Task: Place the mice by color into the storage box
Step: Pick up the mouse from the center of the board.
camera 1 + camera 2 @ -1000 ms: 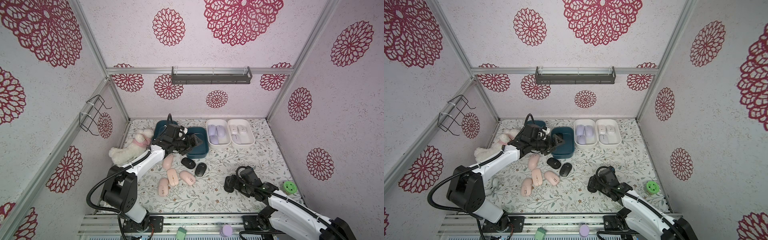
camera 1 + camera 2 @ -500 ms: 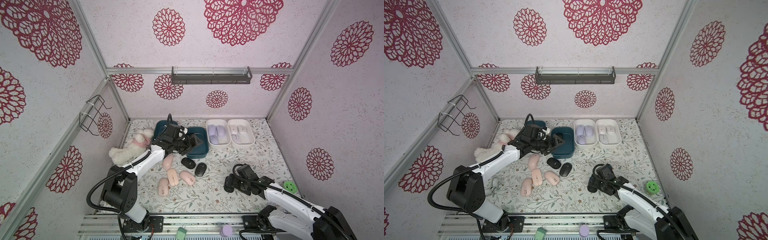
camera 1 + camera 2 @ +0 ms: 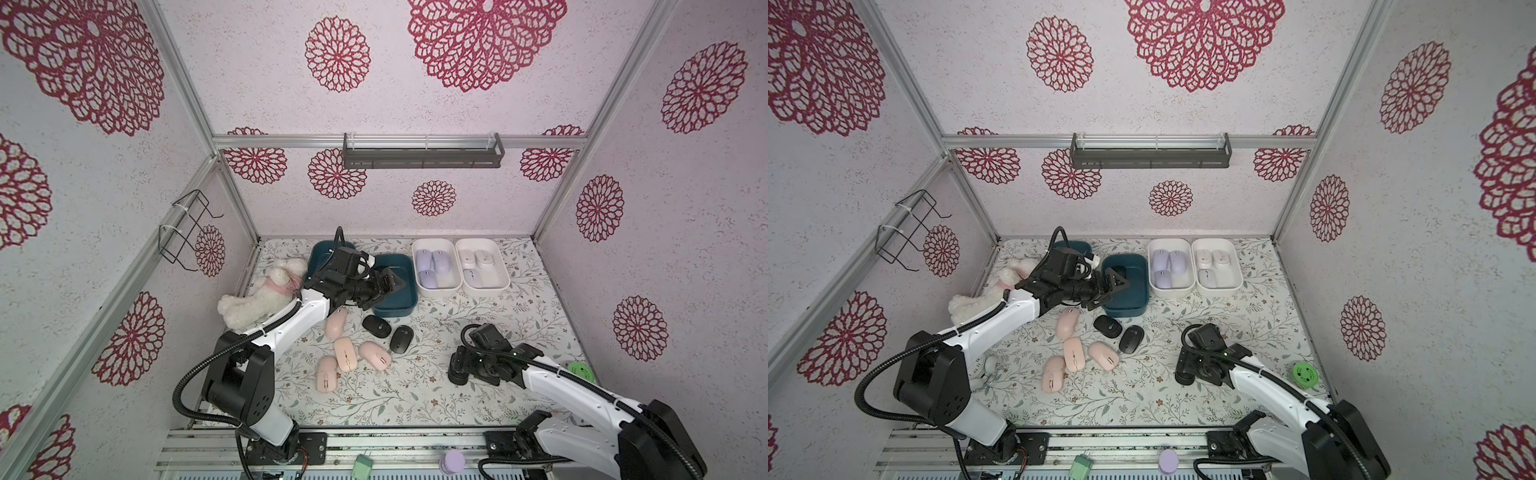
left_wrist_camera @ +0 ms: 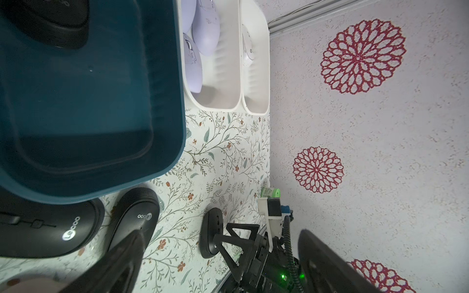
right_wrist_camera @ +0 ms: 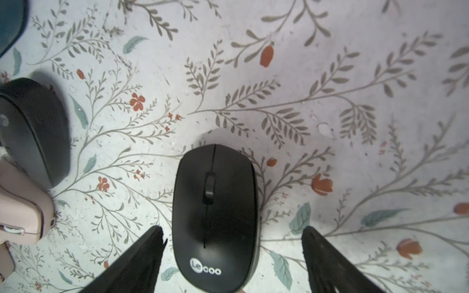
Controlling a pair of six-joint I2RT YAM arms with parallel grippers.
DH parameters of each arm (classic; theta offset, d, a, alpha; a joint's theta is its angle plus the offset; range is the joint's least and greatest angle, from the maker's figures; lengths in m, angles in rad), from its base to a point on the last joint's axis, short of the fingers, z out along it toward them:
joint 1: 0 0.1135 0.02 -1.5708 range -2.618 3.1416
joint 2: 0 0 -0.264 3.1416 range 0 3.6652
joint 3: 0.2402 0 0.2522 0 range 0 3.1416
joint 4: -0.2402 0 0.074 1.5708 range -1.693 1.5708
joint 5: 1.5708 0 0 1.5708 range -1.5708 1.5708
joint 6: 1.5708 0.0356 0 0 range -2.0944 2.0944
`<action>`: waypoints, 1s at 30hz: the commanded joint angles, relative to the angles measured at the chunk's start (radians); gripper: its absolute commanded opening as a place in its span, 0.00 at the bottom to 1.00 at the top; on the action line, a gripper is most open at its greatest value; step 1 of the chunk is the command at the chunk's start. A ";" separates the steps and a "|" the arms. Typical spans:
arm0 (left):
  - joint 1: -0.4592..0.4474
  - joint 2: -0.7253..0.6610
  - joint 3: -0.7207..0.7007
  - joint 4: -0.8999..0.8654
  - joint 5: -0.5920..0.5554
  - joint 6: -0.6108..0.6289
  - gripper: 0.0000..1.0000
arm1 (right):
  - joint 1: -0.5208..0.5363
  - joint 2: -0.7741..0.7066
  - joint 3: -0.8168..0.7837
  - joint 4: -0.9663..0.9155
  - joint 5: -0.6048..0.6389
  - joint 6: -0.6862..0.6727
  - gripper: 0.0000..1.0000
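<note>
Since the black mouse [image 5: 215,218] looks light, stiff & slick, I'd pinch its sides mid-body; right gripper [image 5: 232,234] straddles it w/ gaps, left gripper [image 3: 390,283] wide over box [image 3: 395,312].

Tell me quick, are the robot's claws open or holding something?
Left gripper: open, empty, at the teal bin.
Right gripper: open around a black mouse, not gripping it yet.

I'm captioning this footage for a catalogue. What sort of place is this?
Probably a robot-lab test booth, not a home: aluminium frame, wallpapered panels, left arm and right arm on a base rail.
</note>
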State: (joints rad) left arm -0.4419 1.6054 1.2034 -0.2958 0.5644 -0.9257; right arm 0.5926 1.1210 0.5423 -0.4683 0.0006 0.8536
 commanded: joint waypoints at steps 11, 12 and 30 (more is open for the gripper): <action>0.020 0.013 0.022 -0.016 -0.005 0.003 0.97 | 0.093 0.157 0.112 -0.051 0.108 -0.044 0.75; 0.019 0.013 0.022 -0.014 -0.001 0.002 0.97 | 0.104 0.171 0.121 -0.064 0.126 -0.046 0.75; 0.036 -0.005 0.030 -0.028 -0.008 0.005 0.97 | 0.139 0.272 0.224 -0.106 0.172 -0.125 0.60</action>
State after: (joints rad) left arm -0.4179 1.6115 1.2114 -0.3202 0.5591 -0.9207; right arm 0.7246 1.4071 0.7258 -0.5400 0.1379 0.7666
